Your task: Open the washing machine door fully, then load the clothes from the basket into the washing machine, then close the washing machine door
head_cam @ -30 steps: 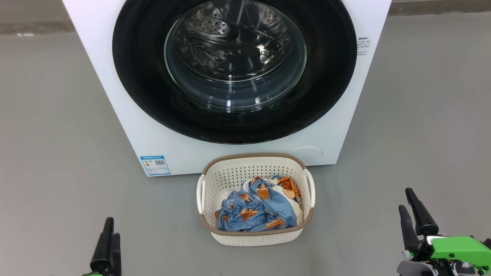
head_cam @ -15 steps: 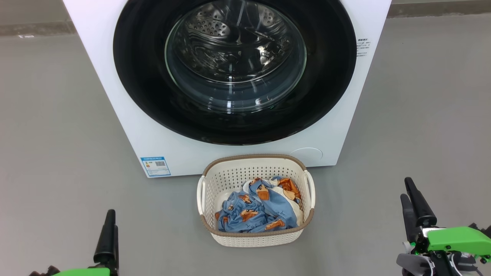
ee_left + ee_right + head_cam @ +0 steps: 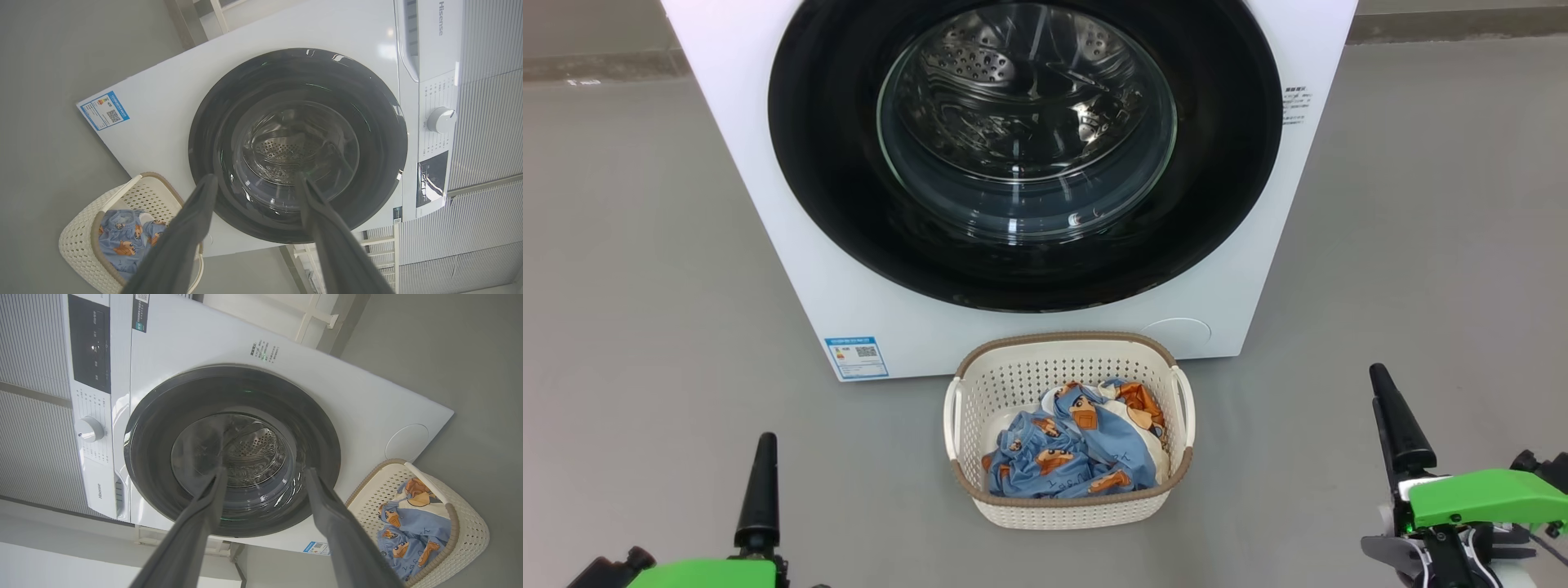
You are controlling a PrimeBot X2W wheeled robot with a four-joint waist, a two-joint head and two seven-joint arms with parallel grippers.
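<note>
The white washing machine (image 3: pixel 768 204) stands ahead with its round black washing machine door (image 3: pixel 1225 163) shut flat against the front, the steel drum visible through the glass. On the floor just in front sits the cream basket (image 3: pixel 1066 510), holding the blue bear-print clothes (image 3: pixel 1066 449) with some white cloth among them. My left gripper (image 3: pixel 765 445) hovers low to the basket's left and my right gripper (image 3: pixel 1380 384) low to its right, both well short of the machine. In the wrist views the left gripper (image 3: pixel 255 176) and right gripper (image 3: pixel 266 470) are open, empty, and pointed at the door.
Grey floor spreads on both sides of the machine and basket. A blue label sticker (image 3: pixel 856 357) marks the machine's lower left corner and a round white cover (image 3: pixel 1176 331) its lower right. The control dial (image 3: pixel 440 119) sits above the door.
Both grippers have crept up the head view towards the machine and rolled so their fingers line up edge-on. The head view itself has shifted slightly. Door and basket are unmoved.
</note>
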